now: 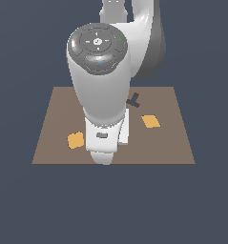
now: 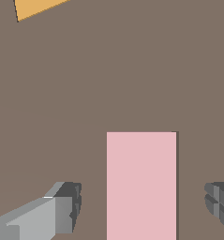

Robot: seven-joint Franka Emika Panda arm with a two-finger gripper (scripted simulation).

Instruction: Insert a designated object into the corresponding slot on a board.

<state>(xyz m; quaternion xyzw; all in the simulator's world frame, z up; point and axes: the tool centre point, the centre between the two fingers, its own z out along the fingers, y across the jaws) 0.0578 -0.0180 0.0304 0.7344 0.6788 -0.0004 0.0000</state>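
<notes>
- The jaws (image 2: 142, 206) stand released, 1 finger at each side of the pink block (image 2: 141, 185), not touching it.
- The block lies flat on the brown board (image 2: 108, 84).
- 2 orange tiles lie well apart.

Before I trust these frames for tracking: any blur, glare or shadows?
Exterior view: sharp, flat light, no glare; the arm hides much of the board. Wrist view: crisp, only a thin dark edge beside the pink block; end effector fingers cropped.
</notes>
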